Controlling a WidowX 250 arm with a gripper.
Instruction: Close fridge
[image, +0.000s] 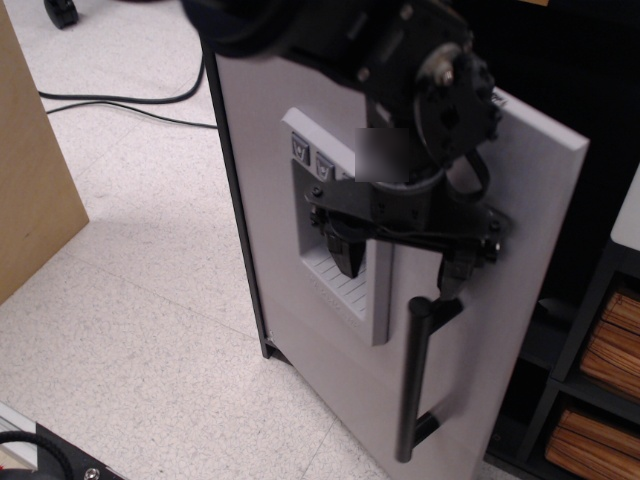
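fridge (300, 120) door ajar mid-frame, free edge swung right, gripper (400, 262) against door face above black bar handle (415, 380), fingers (345, 255) spread wide, holding nothing, bare floor (130, 290) left, baskets (600, 380) close at right

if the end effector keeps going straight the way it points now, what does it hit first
Most likely the light grey fridge door. The black end effector points mostly down along its face with fingers spread, one at the grey dispenser recess, the other just above the black bar handle. Depth is unclear from this one view.
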